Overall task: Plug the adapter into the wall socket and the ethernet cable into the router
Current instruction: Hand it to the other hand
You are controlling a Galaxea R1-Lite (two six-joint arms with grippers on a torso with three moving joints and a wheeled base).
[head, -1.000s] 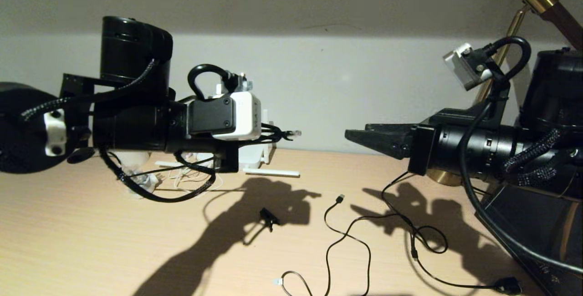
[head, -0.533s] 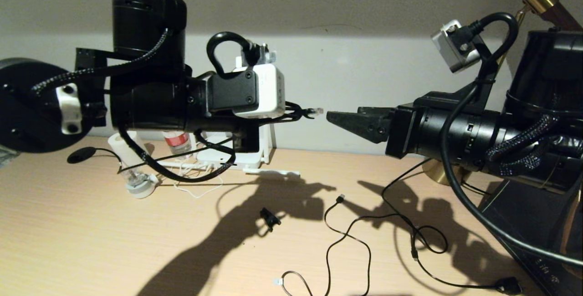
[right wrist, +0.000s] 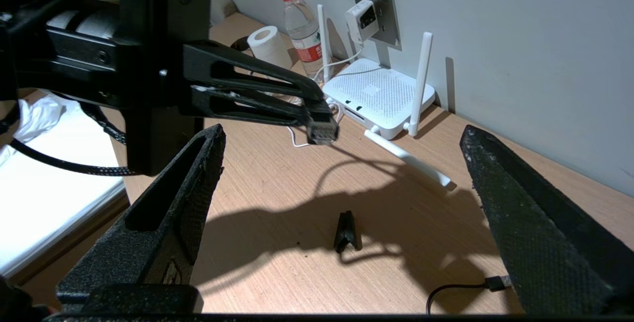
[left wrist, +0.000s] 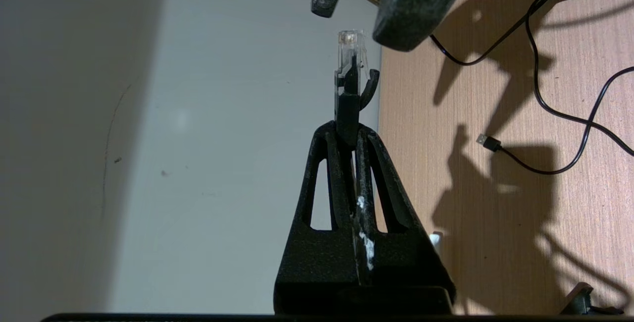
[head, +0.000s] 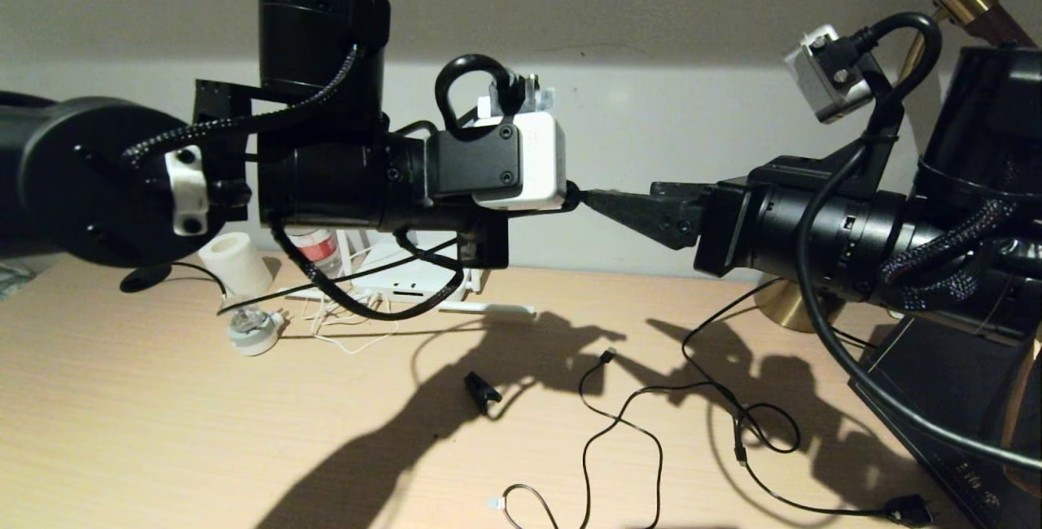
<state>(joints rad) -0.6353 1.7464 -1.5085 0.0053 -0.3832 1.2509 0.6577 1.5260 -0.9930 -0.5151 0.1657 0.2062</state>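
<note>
My left gripper (left wrist: 348, 133) is shut on the black boot of the ethernet cable, and its clear connector (left wrist: 349, 48) sticks out past the tips. In the right wrist view that connector (right wrist: 322, 132) hangs in the air between the wide-open fingers of my right gripper (right wrist: 343, 133), touching neither. In the head view the two grippers meet tip to tip (head: 588, 200) above the desk. The white router (right wrist: 377, 95) lies by the wall with one antenna (right wrist: 407, 156) flat on the desk. The white adapter (right wrist: 361, 19) sits on the grey wall socket (right wrist: 385, 21), its thin cord hanging down.
A water bottle (right wrist: 300, 24) and a paper roll (right wrist: 268, 44) stand left of the router. A black clip (right wrist: 346, 233), a USB-tipped cable (right wrist: 495, 281), a chunky-plug cable (head: 906, 508) and a plug-in lamp (head: 249, 329) lie on the wooden desk (head: 122, 431).
The left arm has risen and moved right with the ethernet connector. The right arm has moved left to meet it, so the connector now sits between the right fingers.
</note>
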